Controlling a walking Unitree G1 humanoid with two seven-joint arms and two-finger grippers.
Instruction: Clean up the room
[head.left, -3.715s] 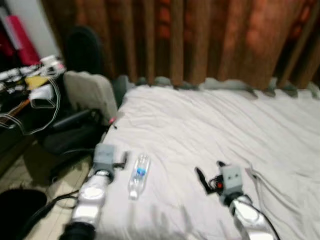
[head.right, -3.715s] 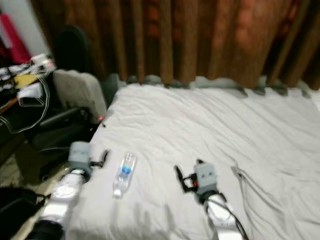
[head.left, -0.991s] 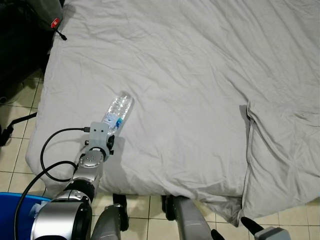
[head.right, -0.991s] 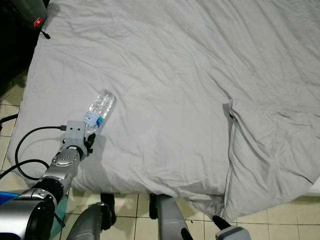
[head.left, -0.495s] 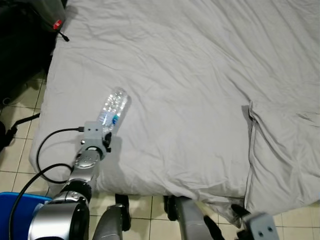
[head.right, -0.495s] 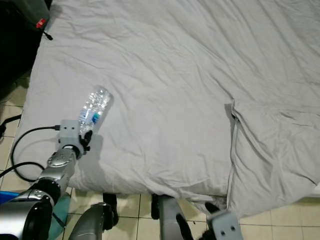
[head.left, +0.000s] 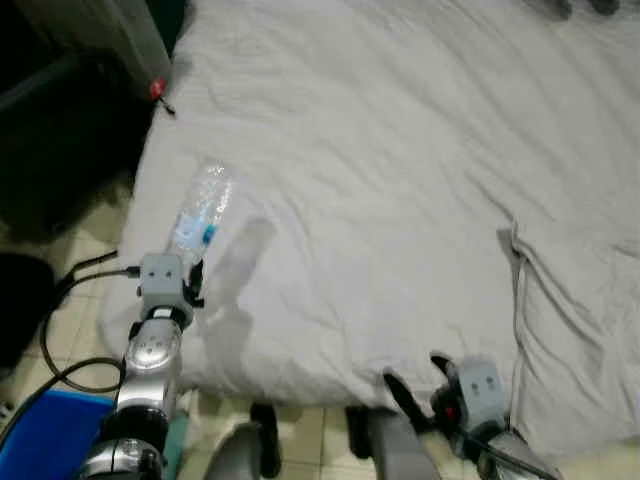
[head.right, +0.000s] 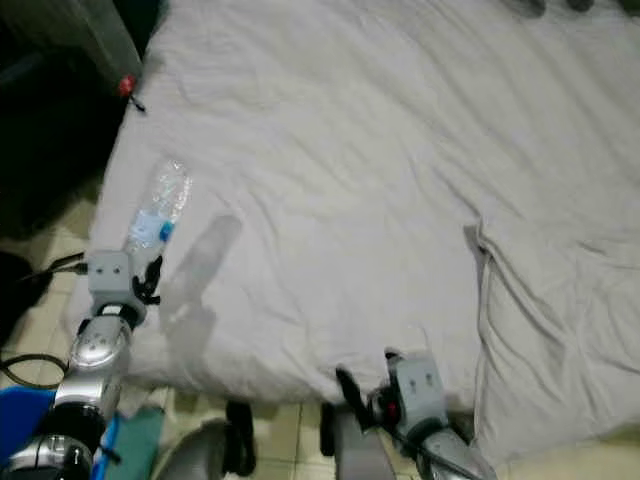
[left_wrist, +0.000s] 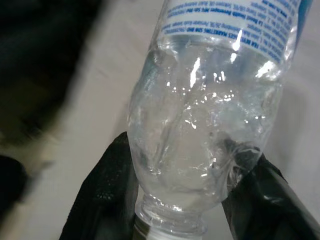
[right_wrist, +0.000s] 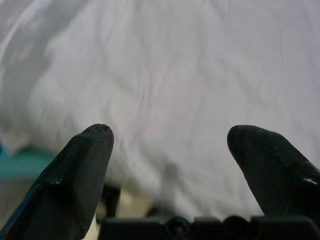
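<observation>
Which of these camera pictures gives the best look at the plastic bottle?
The left wrist view: the plastic bottle sits close up between the left gripper's fingers, label readable. Both eye views show it small, by the bed's edge.

A wide bed under a wrinkled white sheet; a folded duvet at four o'clock; beige tiled floor and a blue bin at eight o'clock.

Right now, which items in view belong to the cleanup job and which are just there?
Job:
- clear crumpled plastic water bottle with blue label, gripped at its neck end by the left gripper
- right gripper, open, low by the bed's near edge

Just there:
- white wrinkled bed sheet
- blue bin on the floor
- black cable
</observation>
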